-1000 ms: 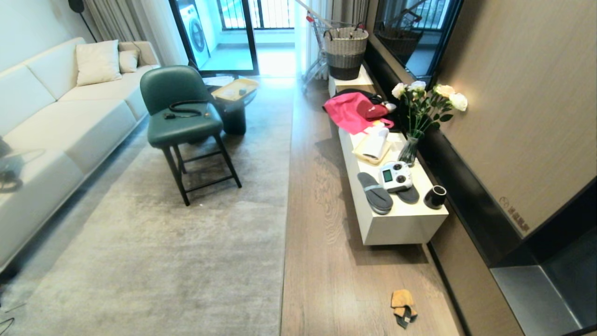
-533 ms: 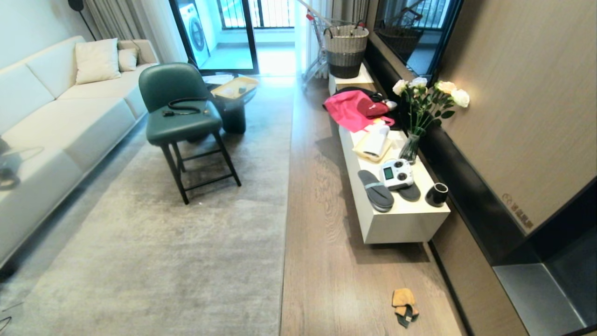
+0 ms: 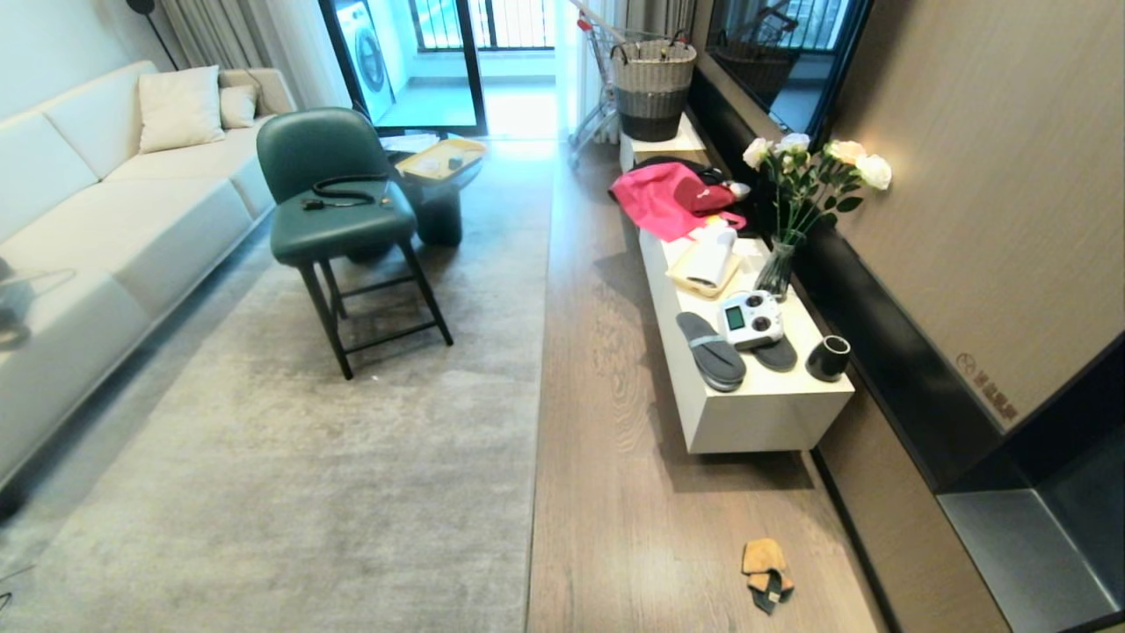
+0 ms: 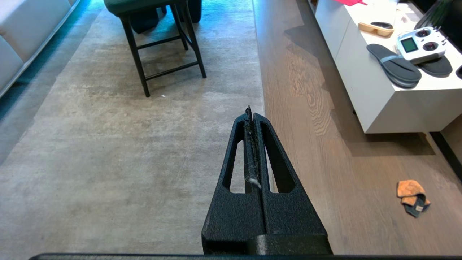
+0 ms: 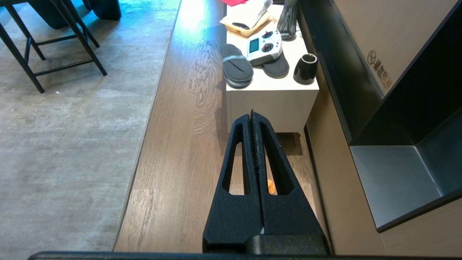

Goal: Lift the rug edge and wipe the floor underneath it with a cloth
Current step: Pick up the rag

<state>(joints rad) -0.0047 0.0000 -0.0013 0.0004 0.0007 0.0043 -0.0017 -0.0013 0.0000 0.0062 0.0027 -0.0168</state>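
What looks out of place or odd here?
A pair of dark slippers lies on the white cabinet beside a remote controller, and the cloth lies crumpled on the floor. The rug edge lies flat.

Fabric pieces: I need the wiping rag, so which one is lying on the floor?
The small orange-tan cloth with dark trim lies on the wood floor. The pink fabric and cream rolled towel sit on the white cabinet.

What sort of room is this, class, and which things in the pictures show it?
Most likely a home living room: a cream sofa with cushions, a large grey rug on a wood floor, and a low white cabinet carrying a vase of flowers.
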